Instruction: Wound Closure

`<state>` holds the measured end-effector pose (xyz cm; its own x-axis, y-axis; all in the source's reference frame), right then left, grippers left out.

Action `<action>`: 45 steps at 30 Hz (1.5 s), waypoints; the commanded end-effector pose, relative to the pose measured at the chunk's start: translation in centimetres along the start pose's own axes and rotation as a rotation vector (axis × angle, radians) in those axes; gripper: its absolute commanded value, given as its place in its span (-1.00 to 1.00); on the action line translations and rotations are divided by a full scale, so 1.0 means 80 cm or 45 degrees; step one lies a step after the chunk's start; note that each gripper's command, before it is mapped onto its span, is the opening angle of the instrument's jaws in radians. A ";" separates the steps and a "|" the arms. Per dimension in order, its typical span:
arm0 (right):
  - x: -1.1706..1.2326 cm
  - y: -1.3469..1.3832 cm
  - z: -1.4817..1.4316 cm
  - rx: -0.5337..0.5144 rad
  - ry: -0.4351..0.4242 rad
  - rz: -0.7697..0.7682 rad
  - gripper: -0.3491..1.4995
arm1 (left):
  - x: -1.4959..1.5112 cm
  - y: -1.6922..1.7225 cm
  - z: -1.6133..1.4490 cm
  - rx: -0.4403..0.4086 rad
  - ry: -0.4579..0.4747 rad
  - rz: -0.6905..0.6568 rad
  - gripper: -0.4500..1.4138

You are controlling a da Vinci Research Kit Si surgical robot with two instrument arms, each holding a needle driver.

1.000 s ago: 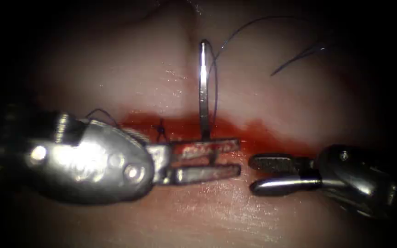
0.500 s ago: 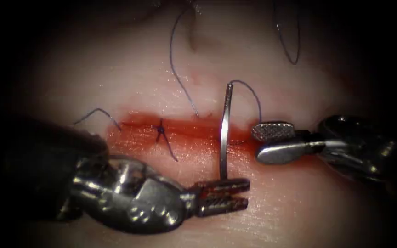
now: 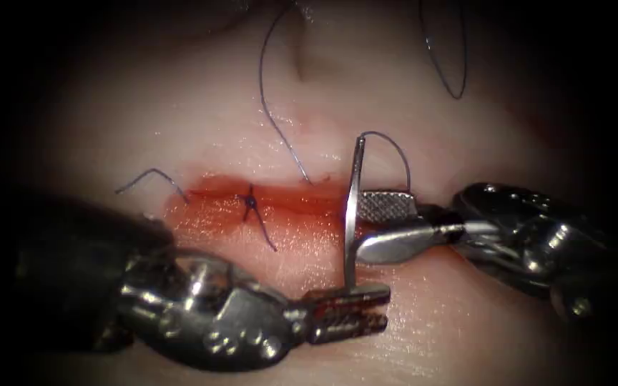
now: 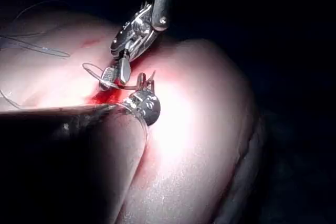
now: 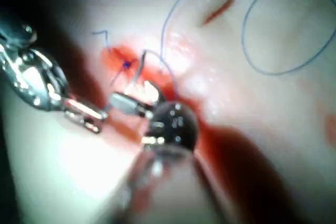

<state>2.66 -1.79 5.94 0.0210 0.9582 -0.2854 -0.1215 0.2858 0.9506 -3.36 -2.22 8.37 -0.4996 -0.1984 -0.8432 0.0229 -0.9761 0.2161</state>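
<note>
Needle [image 3: 352, 207] upright over cut [image 3: 280, 204].
Left tool [image 3: 345, 314] pinches its six-o'clock end; right tool [image 3: 377, 229], jaws spread, straddles mid-curve.

No words, labels, brands, numbers or signs can be read anywhere; the two tools carry no marking that can be made out; the tissue bears no print.
</note>
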 end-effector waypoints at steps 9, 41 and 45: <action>-0.0003 0.0004 0.0018 -0.009 0.010 0.020 -0.71 | 0.0000 0.0011 0.0009 -0.011 -0.001 0.006 -1.00; 0.0033 0.0038 0.0001 -0.148 0.107 -0.598 -1.00 | -0.0070 0.0013 -0.0031 -0.302 -0.180 -0.871 -0.98; 0.0032 0.0038 0.0001 -0.152 0.108 -0.628 -1.00 | -0.0094 0.0008 -0.0028 -0.304 -0.219 -0.912 -0.82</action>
<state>2.58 -1.38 6.10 0.0253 0.6980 -0.7156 -0.2322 0.7004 0.6750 -2.73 -2.05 8.87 -0.5899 0.4850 -0.6456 -0.1857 -0.8596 -0.4760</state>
